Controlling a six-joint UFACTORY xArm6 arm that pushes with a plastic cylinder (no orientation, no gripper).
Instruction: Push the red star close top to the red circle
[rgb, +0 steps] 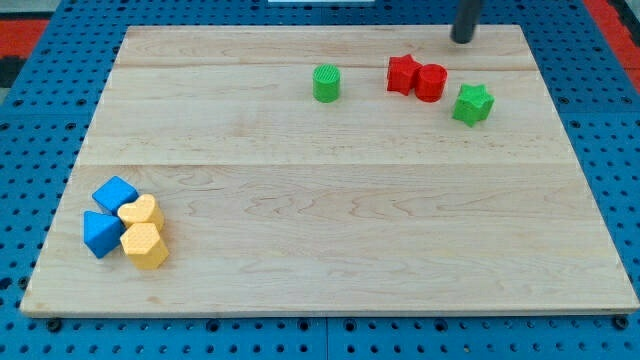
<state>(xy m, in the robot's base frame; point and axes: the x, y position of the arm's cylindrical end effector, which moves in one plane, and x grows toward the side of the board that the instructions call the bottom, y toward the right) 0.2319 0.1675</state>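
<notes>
The red star (402, 74) lies near the view's top right, touching the left side of the red circle (431, 82). My tip (462, 39) stands near the board's top edge, up and to the right of the red circle, apart from both red blocks. The rod rises out of the view's top.
A green circle (326, 83) lies left of the red star. A green star (472, 104) lies right of and a little below the red circle. At the view's bottom left sit a blue block (115, 193), a second blue block (100, 233), a yellow heart (141, 212) and a yellow hexagon (145, 245). The wooden board (330, 230) rests on a blue pegboard.
</notes>
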